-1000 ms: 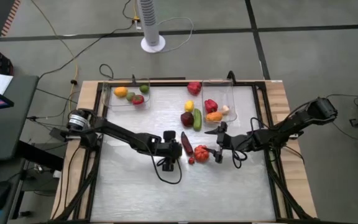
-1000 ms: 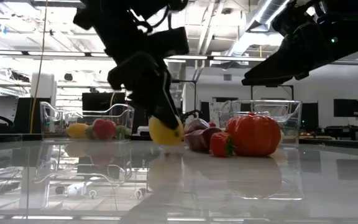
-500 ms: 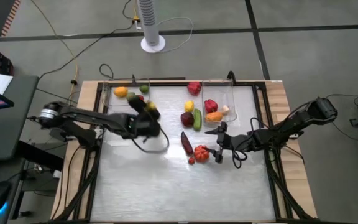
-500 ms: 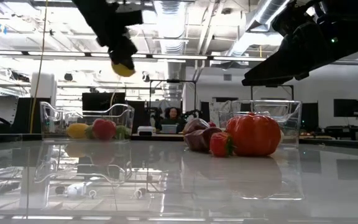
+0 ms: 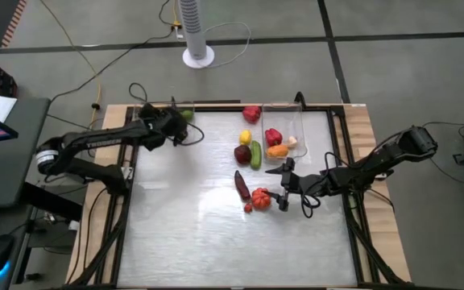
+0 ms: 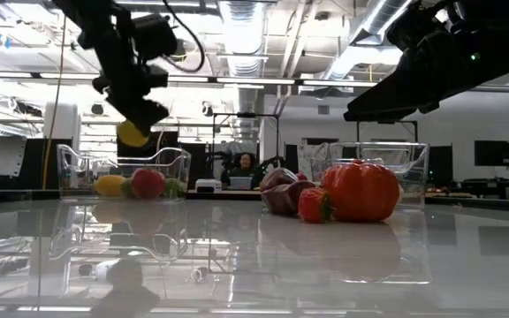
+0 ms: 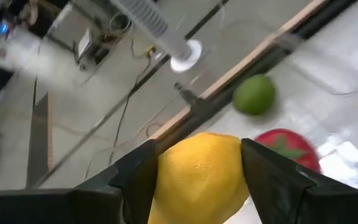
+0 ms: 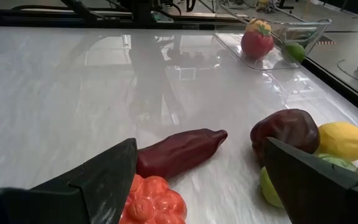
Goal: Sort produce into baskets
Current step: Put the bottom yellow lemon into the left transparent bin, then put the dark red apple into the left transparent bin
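Note:
My left gripper is at the table's far left, above the left clear basket, opening around a yellow lemon that also shows in the low view. Below it in the basket lie a lime and a red tomato. My right gripper is open and empty, low over the table, next to a large red tomato and a dark eggplant. The right basket holds a red pepper, an orange piece and pale garlic. My left gripper has the lemon's two opposite sides between its two fingers. The fingers come slanting down from above. The lemon is lifted clear, in the air above the left basket's rim.
Loose produce lies on the table beside the right basket: a red pepper, a lemon, a dark red piece, a cucumber and a small red piece. The table's near half is bare. A fan base stands beyond the far edge.
My left gripper has risen from the middle of the table with the lemon and swung toward the far left, ending over the left basket. The lemon has gone from table height to well above the basket.

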`<state>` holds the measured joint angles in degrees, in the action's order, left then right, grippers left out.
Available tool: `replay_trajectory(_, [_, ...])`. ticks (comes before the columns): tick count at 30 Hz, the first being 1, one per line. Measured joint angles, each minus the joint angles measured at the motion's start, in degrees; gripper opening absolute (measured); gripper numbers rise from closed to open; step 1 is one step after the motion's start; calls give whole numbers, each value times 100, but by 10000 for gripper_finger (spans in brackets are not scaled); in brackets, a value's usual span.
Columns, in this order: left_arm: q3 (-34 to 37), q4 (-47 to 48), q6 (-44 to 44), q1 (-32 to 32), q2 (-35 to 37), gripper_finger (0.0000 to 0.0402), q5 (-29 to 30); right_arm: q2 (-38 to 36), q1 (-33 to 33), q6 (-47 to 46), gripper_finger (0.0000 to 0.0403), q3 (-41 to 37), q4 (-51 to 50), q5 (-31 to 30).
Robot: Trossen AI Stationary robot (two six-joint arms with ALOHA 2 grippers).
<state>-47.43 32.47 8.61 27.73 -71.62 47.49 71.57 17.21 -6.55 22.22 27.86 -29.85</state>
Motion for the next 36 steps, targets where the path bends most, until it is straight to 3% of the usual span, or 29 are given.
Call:
replay_trajectory(6, [-27,-34,-84,465,-72,260,-324,0,-11,32,372,0,2,0])
replay_trajectory(10, [-366,-125,-137,234,-41,276,-1600,0,-30,35,372,0,4,0])
replay_trajectory(13, [-438,-566,-100,-298,-44,278,-2449,0,-52,35,372,0,4,-1])
replay_trajectory(17, [-438,-914,-178,-1131,-159,278,-2360,0,-52,15,372,0,4,0])
replay_trajectory(24, [-448,-1962,-218,-2284,-741,279,-2772,0,-37,8,372,-2,72,0])
replay_trajectory(36, [-1716,-2563,122,-1940,-2936,280,-3274,-2,-37,-37,372,0,27,-76])
